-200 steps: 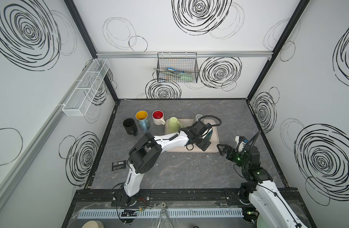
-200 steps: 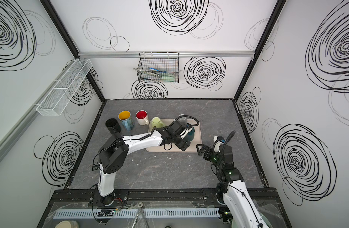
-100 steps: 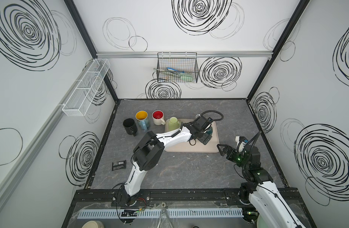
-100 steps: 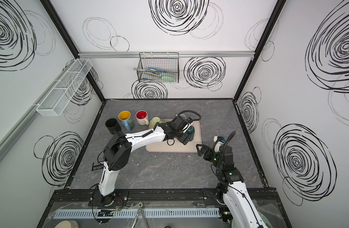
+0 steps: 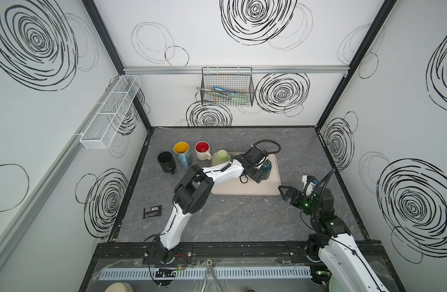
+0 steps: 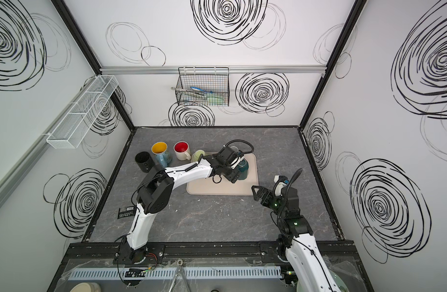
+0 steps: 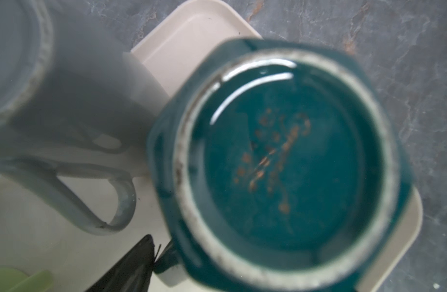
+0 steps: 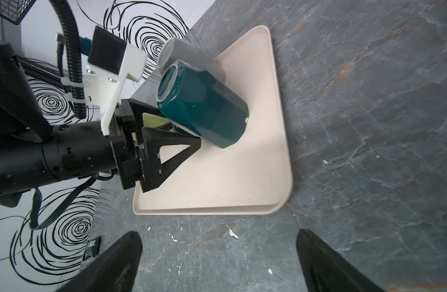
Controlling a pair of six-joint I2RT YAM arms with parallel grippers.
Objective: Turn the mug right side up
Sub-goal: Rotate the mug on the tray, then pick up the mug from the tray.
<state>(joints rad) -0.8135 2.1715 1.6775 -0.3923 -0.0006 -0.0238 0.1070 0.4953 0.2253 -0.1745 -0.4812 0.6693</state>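
A teal mug (image 5: 267, 165) (image 6: 243, 166) stands upside down on the beige tray (image 5: 242, 188). Its glazed base (image 7: 288, 161) fills the left wrist view. My left gripper (image 8: 184, 131) reaches in level from the side, low against the mug (image 8: 204, 108), jaws apart. One finger (image 7: 137, 265) lies right beside the mug's handle; the other is hidden behind the mug, so I cannot see whether they press. My right gripper (image 5: 283, 192) (image 8: 217, 252) hovers open over bare table just off the tray's near right corner, holding nothing.
A grey mug (image 8: 187, 54) stands upside down right behind the teal one. A light green mug (image 5: 222, 156) sits at the tray's far left corner. Red (image 5: 202, 150), yellow-lined (image 5: 182, 154) and black (image 5: 166, 161) mugs stand upright left of it. A black packet (image 5: 152, 211) lies near the left wall.
My left gripper has swung toward the back of the tray and come in low beside the teal mug, its jaws narrowing. The right arm has not moved.
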